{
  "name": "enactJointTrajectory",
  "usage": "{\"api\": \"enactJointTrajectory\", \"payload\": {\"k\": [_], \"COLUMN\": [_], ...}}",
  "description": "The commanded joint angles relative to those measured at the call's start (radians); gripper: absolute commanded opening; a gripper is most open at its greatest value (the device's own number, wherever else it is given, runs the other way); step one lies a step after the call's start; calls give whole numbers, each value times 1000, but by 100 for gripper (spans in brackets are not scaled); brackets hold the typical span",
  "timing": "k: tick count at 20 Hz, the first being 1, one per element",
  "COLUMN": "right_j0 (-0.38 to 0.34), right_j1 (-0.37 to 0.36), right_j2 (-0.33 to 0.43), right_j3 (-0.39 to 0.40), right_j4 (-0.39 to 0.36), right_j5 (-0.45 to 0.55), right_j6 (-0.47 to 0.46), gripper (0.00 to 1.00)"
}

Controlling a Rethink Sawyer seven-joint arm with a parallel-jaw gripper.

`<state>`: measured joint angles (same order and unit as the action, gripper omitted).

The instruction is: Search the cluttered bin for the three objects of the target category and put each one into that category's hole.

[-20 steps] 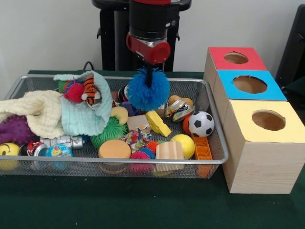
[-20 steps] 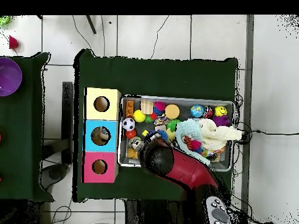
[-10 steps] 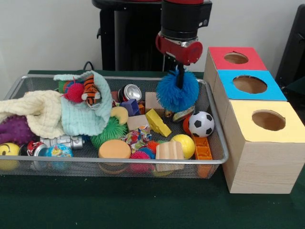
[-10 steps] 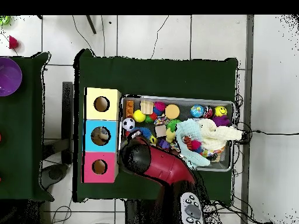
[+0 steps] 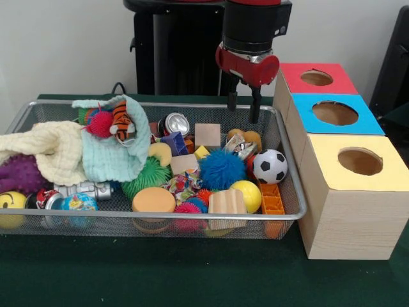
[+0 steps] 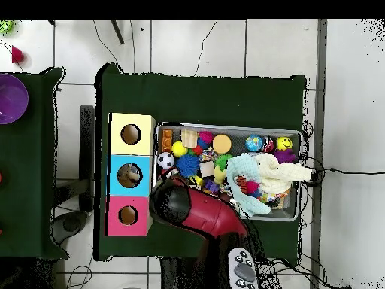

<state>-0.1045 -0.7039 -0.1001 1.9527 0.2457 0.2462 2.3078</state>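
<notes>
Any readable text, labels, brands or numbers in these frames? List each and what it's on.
No text reads as words in either view.
Can: no print can be made out on it.
Globe ball: coloured pattern, no lettering readable.
Crinkled wrapper: print too blurred to read.
Yellow ball: a smiley face, a sign and not text.
Red, blue and yellow boxes: no labels.

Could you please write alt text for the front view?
An open, empty gripper hangs over a mesh bin of toys, where a blue spiky ball lies beside a soccer ball. Red, blue and yellow boxes with holes stand alongside.
</notes>
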Motion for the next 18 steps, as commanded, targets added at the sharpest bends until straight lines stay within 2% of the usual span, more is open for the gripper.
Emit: {"api": "enactJointTrajectory", "payload": {"k": [1, 4, 7, 13, 18], "right_j0": [-75, -104, -103, -151, -193], "right_j1": [15, 13, 6, -26, -39], "right_j2": [95, 112, 85, 44, 20], "right_j3": [16, 31, 9, -28, -96], "right_j4": [55, 47, 29, -20, -56], "right_j5": [-3, -39, -34, 40, 114], "right_j6": [145, 138, 128, 54, -13], "gripper": [100, 100, 100, 100, 100]}}
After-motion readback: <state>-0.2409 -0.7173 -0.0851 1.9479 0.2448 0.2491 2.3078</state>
